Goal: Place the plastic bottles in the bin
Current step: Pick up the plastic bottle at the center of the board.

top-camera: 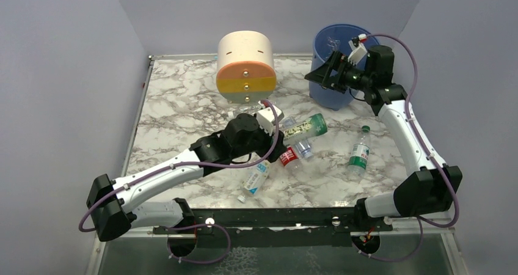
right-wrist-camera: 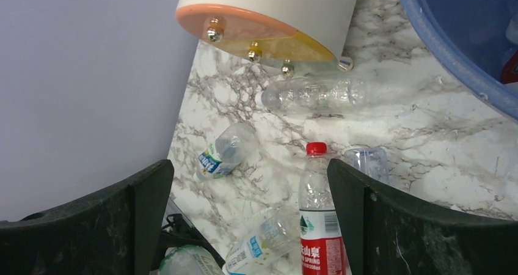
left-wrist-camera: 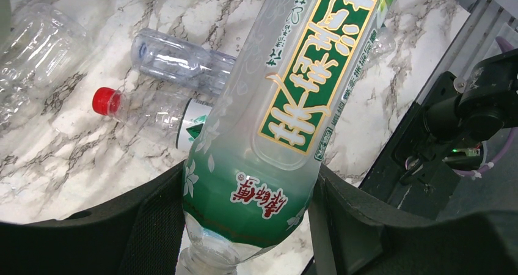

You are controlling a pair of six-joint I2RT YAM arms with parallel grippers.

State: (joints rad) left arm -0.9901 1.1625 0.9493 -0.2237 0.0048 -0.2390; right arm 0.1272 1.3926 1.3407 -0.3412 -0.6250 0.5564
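Plastic bottles (right-wrist-camera: 227,150) lie scattered over the middle of the marble-patterned table (top-camera: 183,104), and one of them is in my grip. On the left, the left gripper (left-wrist-camera: 247,220) is closed partway onto the green-labelled drink bottle (left-wrist-camera: 293,98), with one finger pressed to each side near one end. The bottle's long axis runs out from the jaws toward the right, and it appears to be raised off the surface. Below and beside it lie a blue-labelled bottle (top-camera: 255,178) and a red-labelled bottle (top-camera: 288,157). Further right is a green-capped bottle (top-camera: 359,153), and a clear bottle (right-wrist-camera: 314,95) lies just in front of the cream-and-orange drawer unit (top-camera: 246,67). On the right, the right gripper (right-wrist-camera: 250,226) hangs just beside the blue bin (top-camera: 327,43), jaws fully apart and nothing between them. The bin stands at the far right of the table, so from the held bottle it lies to the right and farther back. The right arm is much the nearer to it. I judge the next move to be a handover to the right gripper. The surface is smooth and hard. Plain pale walls close in three sides.
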